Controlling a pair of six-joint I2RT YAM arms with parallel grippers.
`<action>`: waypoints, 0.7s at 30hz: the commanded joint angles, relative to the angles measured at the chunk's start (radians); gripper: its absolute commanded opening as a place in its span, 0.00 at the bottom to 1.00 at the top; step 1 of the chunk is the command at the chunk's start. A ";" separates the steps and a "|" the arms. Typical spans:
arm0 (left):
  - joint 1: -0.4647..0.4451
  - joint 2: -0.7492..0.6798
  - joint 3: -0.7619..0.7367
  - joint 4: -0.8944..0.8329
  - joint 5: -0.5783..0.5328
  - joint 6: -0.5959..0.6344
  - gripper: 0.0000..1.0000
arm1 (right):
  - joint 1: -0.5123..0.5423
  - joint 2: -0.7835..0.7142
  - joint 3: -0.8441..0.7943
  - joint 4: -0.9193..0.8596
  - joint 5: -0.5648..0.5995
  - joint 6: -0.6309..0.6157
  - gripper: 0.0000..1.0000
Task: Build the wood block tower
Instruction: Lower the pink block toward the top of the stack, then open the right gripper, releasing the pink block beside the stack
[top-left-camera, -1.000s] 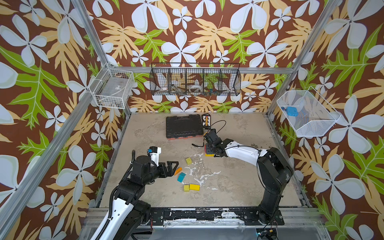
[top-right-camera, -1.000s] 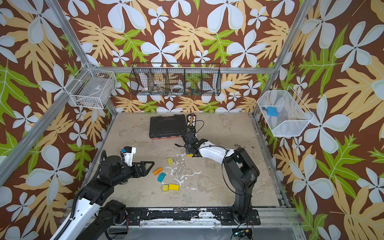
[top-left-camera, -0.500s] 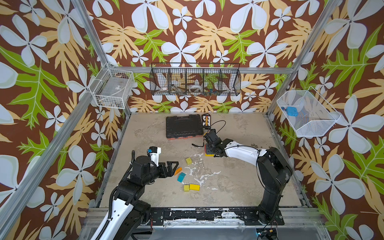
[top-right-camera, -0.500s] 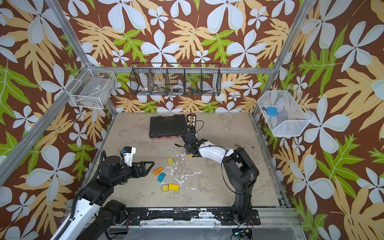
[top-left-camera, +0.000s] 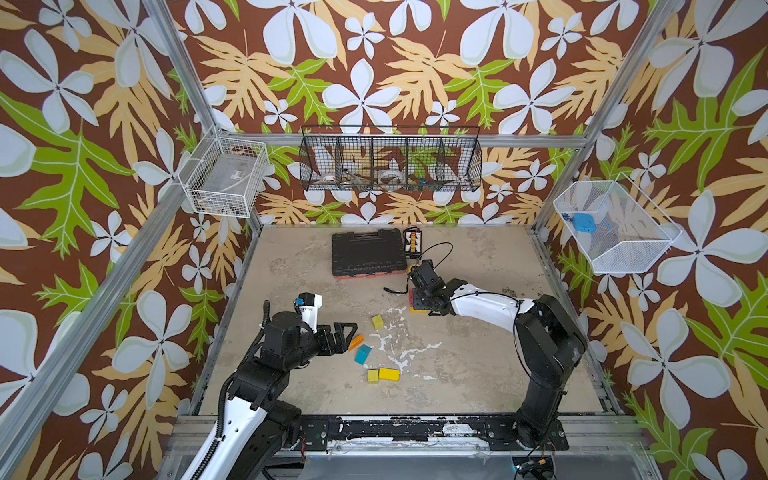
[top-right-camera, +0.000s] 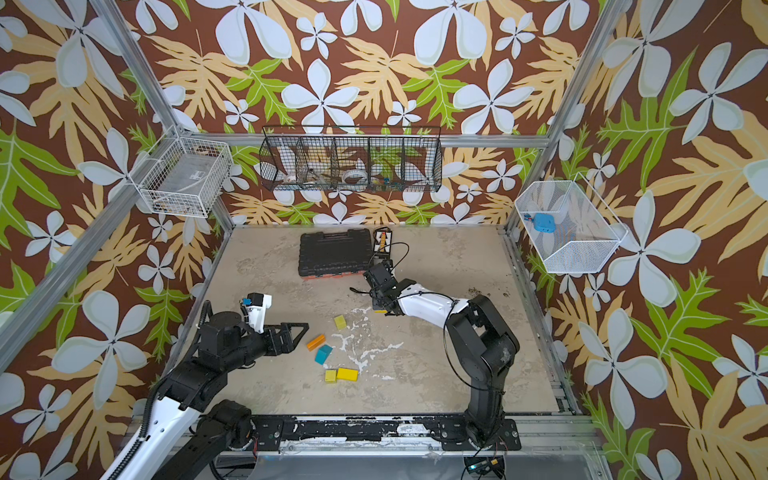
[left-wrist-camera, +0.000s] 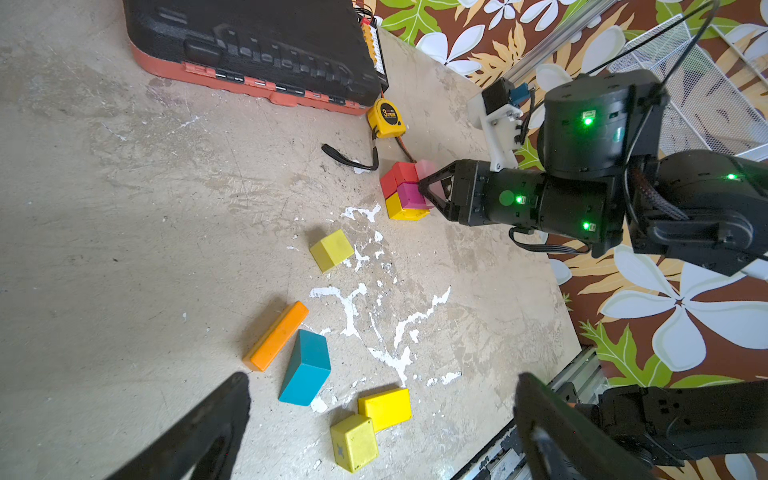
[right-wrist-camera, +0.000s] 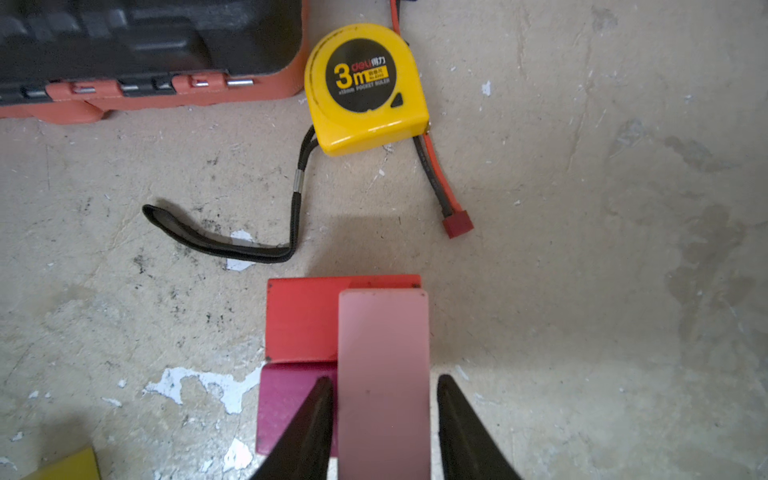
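Note:
The tower is a low stack with a yellow block at the bottom, then magenta and red blocks, and a pale pink bar on top. My right gripper is open and straddles the pink bar, with a gap showing at one finger. In both top views it hovers over the stack. My left gripper is wide open and empty, just left of the loose blocks. Loose blocks are an orange bar, a teal block, a yellow block and two yellow-green cubes.
A yellow tape measure with a black strap lies just behind the tower. A loose cable ends in a red plug beside it. The flat black tool case lies at the back. Wire baskets hang on the walls.
The right gripper's jaws have spread apart from the pale pink bar, which stays on the stack. The left arm has not moved.

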 joint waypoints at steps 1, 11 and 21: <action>-0.001 -0.001 -0.001 0.020 0.006 0.007 1.00 | 0.001 -0.014 0.000 0.000 0.001 0.003 0.44; -0.001 -0.002 -0.001 0.020 0.007 0.006 1.00 | 0.005 -0.134 -0.078 0.043 -0.036 0.003 0.51; -0.001 -0.004 -0.002 0.020 0.007 0.006 1.00 | 0.223 -0.463 -0.382 0.267 0.023 -0.057 0.82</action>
